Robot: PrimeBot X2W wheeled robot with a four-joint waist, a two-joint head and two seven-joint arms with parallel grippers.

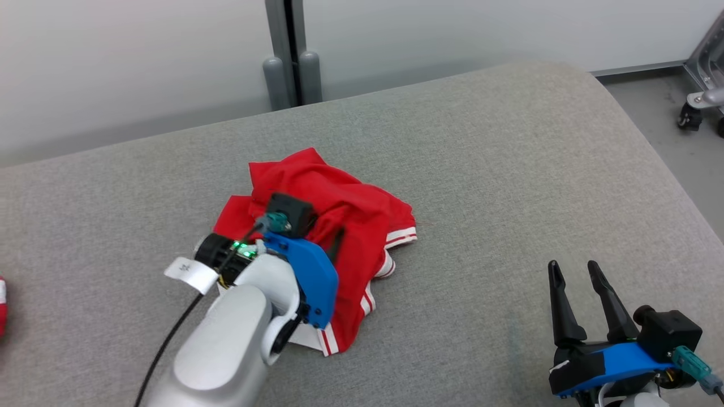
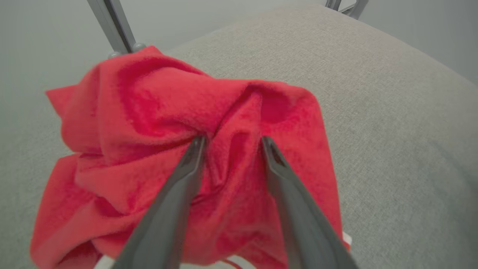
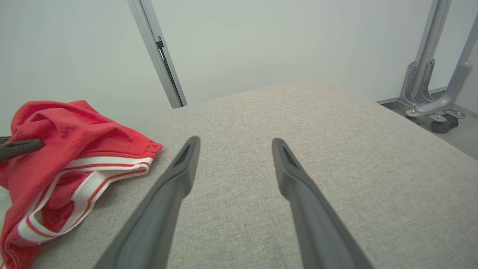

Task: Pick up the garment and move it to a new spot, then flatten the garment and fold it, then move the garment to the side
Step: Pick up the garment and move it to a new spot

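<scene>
A crumpled red garment (image 1: 345, 206) with white-striped hems lies in a heap on a grey upholstered surface (image 1: 509, 169), which it touches all along its lower edge. The left end effector (image 2: 232, 144) is directly over the garment. Its two dark fingers (image 2: 175, 194) stand apart, so it is open, with the tips resting against a raised fold of the cloth and nothing clamped between them. In the right wrist view one of those fingertips (image 3: 20, 147) presses into the garment's side. The left forearm's blue wrist housing (image 1: 308, 271) covers the garment's near edge in the head view.

The right end effector (image 1: 573, 267) is well apart from the garment, to its right and nearer the robot, over bare upholstery. Its fingers are spread wide and hold nothing.

Beyond the garment a grey post (image 1: 291, 56) stands against a pale wall. Far to the garment's right is a grey wheeled frame (image 1: 701, 102) on the floor. At the garment's far left, a sliver of another red item (image 1: 1, 305) shows at the edge of the head view.
</scene>
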